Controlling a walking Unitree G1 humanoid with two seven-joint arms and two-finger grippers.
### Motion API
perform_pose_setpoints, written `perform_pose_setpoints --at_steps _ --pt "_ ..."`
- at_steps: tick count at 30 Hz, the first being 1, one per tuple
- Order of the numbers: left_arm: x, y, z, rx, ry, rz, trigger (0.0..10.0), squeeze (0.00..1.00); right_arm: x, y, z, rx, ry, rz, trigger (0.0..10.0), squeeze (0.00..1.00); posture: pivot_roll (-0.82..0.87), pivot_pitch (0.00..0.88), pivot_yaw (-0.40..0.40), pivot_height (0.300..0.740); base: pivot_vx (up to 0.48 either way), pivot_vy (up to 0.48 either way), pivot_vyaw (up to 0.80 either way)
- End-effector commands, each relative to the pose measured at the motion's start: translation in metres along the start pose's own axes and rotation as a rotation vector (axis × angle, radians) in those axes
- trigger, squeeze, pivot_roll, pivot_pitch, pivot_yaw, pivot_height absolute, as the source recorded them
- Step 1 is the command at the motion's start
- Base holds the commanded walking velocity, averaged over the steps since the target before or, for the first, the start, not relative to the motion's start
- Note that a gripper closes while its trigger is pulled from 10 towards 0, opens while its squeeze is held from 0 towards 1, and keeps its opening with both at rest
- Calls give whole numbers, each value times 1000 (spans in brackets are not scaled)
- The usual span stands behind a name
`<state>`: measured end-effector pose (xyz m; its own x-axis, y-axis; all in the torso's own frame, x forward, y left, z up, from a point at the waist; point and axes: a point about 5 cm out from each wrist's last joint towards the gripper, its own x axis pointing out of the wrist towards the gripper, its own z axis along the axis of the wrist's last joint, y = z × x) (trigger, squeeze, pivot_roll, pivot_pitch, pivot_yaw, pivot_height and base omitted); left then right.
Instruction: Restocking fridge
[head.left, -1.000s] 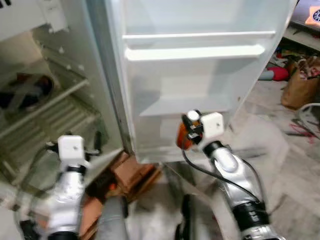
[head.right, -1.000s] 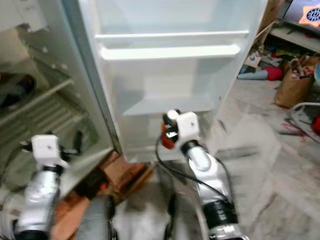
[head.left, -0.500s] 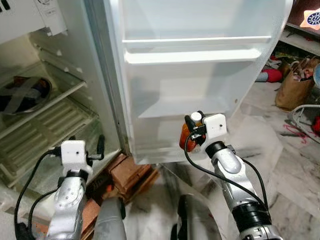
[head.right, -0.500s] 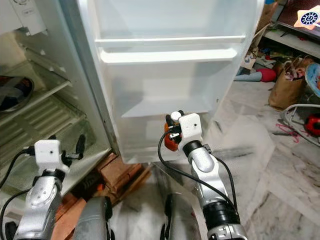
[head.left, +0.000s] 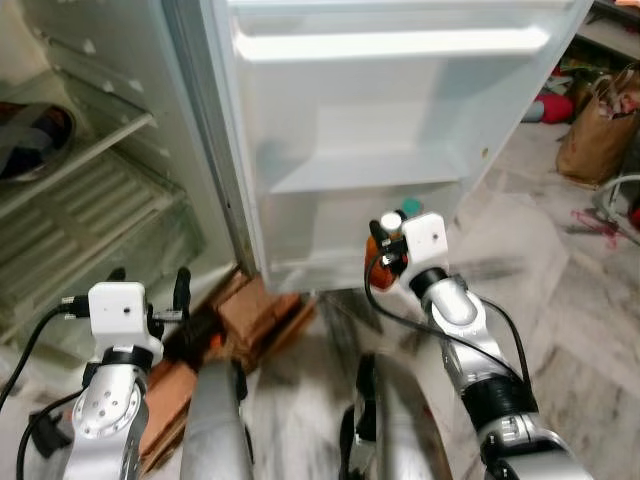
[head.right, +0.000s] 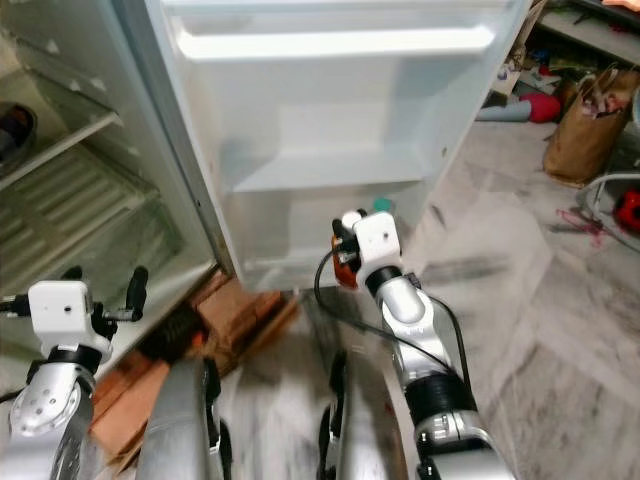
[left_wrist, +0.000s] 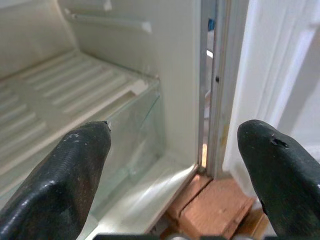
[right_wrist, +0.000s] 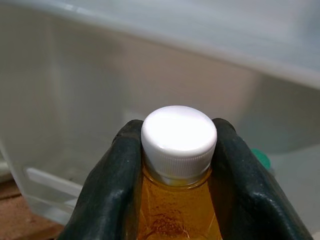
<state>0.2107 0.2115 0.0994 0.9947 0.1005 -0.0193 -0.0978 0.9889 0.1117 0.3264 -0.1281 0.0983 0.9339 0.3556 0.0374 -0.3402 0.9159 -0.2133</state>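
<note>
My right gripper (head.left: 386, 243) is shut on an orange bottle (right_wrist: 177, 215) with a white cap (right_wrist: 179, 134), its fingers (right_wrist: 112, 185) pressing the neck on both sides. It holds the bottle upright in front of the lowest bin (head.left: 330, 235) of the open white fridge door (head.left: 390, 120). A teal cap (right_wrist: 261, 159) shows inside that bin. My left gripper (head.left: 148, 290) is open and empty, low in front of the fridge's lower compartment (left_wrist: 75, 100), with its fingers (left_wrist: 70, 170) spread wide.
Ribbed plastic and glass shelves (head.left: 80, 190) fill the fridge interior, with a dark bowl (head.left: 30, 125) on one. Brown bricks (head.left: 255, 315) lie under the fridge base. A paper bag (head.left: 595, 140) and clutter stand on the marble floor at right.
The view has tilted down and moved closer to the door. My right gripper still holds the bottle before the bottom bin; the left arm sits lower in view.
</note>
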Motion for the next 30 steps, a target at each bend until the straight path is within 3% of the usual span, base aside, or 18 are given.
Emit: perform_pose_setpoints --at_steps 1,10,14,17,25,30 --pt "-8 2 7 0 2 8 10000 0 9 3 12 -84 -70 40 10000 0 136 298 -50 583 0 0 0" --pt "-27 5 20 17 19 16 10000 0 37 10 46 -246 -204 87 10000 0 198 375 -48 583 0 0 0" --pt "-39 5 26 22 43 17 10000 0 52 10 62 -371 -247 73 10000 0 227 412 -42 583 0 0 0" --pt "-44 4 27 22 65 15 10000 0 54 11 57 -387 -210 68 10000 0 235 426 -42 583 0 0 0" --pt "-54 6 29 6 113 37 10000 0 46 -5 15 -208 44 -68 10000 0 261 446 -52 583 0 0 0" --pt "-52 7 30 7 116 40 10000 0 41 -11 4 -267 112 -109 10000 0 262 440 -48 583 0 0 0"
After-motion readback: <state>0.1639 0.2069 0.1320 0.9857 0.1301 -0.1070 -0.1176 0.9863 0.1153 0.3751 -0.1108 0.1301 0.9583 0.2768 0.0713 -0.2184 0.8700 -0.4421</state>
